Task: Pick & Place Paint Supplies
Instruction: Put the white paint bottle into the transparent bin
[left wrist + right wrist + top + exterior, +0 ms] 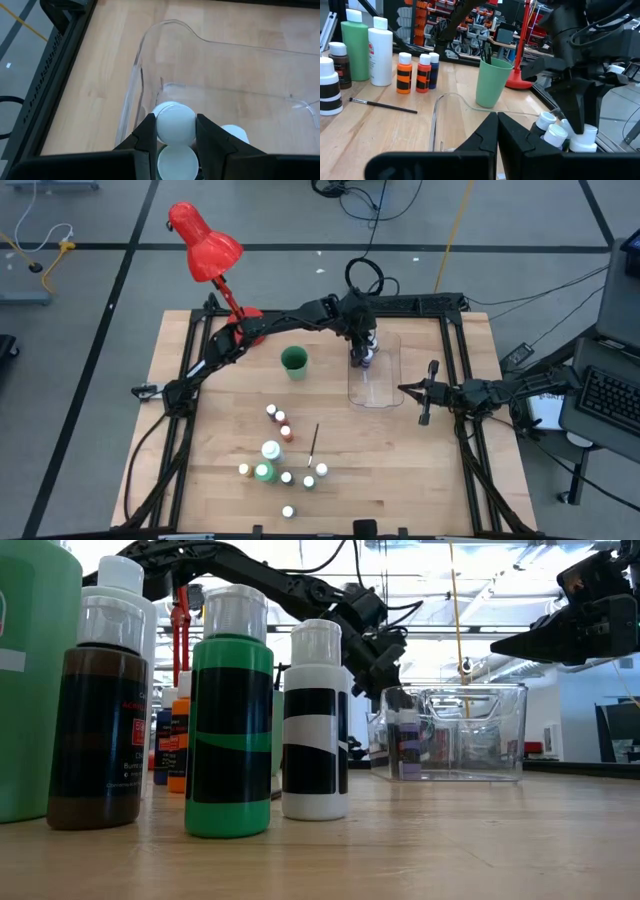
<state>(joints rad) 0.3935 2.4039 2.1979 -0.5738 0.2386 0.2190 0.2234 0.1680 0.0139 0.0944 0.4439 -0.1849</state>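
My left gripper (363,352) reaches over the far end of the clear plastic tray (385,385), pointing down, shut on a tiny white-capped paint bottle (175,122). Three more white-capped bottles (235,132) stand in the tray beside it. My right gripper (405,388) hovers shut and empty at the tray's right side, above table height. Several tiny paint bottles (280,430), a bigger white bottle (270,450) and a green one (263,472) stand on the table's near half. A thin dark-handled brush (314,443) lies flat among them. My left gripper pinches the tiny bottle's white cap (161,125) between its two fingers, one on each side. The fingers come from above, pointing down into the tray. The bottle is upright inside the tray; whether its base rests on the tray floor is hidden.
A green cup (294,361) holding brushes stands left of the tray. A red desk lamp (205,245) stands at the far left corner. Black frame rails (455,320) run along the table's edges. Bare wood lies between the tray and the near bottles.
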